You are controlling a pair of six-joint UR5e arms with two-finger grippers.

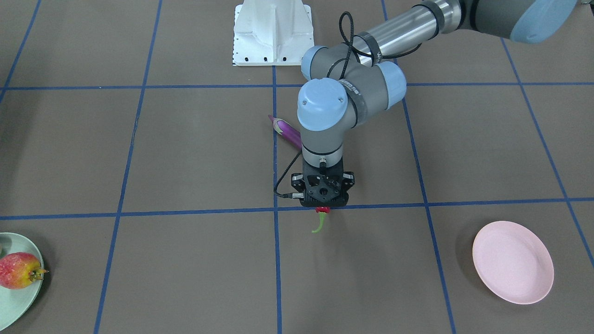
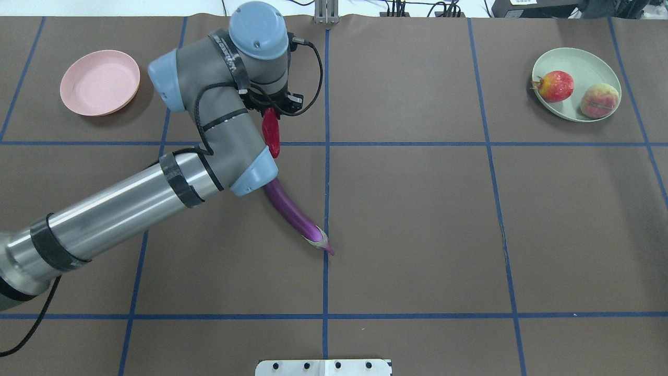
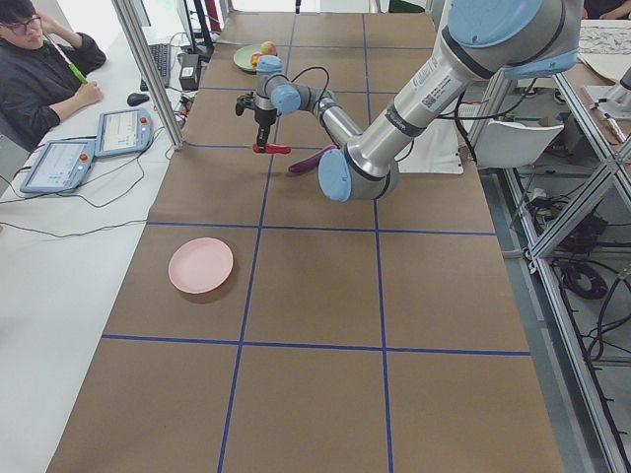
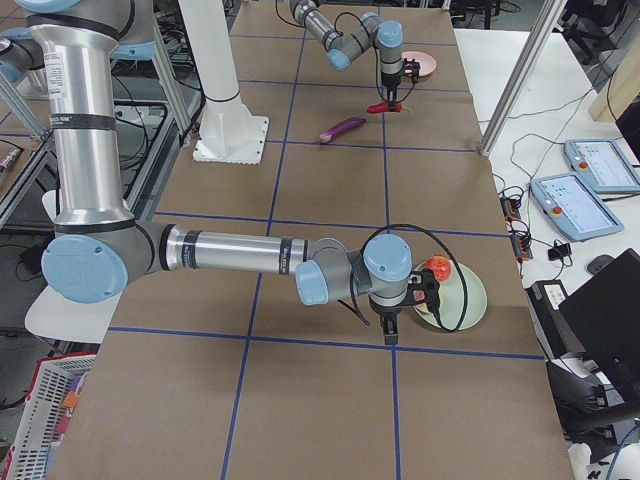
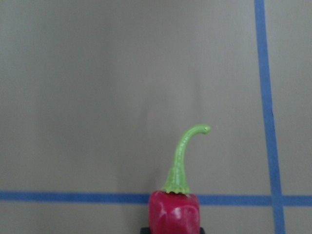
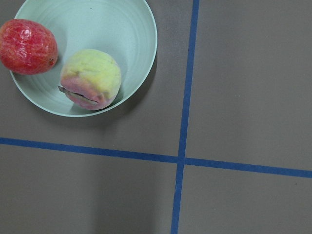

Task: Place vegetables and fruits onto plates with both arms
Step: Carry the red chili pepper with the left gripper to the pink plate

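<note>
The left end effector (image 1: 322,204) is clamped on the red chili (image 2: 271,133) over the table (image 2: 417,209), with the purple eggplant (image 2: 292,209) lying near and the pink plate (image 2: 99,82) well apart. The right end effector (image 4: 388,328) hangs beside the green plate (image 2: 576,108), which carries the pomegranate (image 2: 556,85) and the peach (image 2: 599,100). Whether it is clenched I cannot tell.

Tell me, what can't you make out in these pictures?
Eggplant: overhead, the arm covers one end.
Left hand: front view, its own body hides the fingers on the chili.
Right hand: side view only.
Green plate: front view, cut by the edge.
</note>
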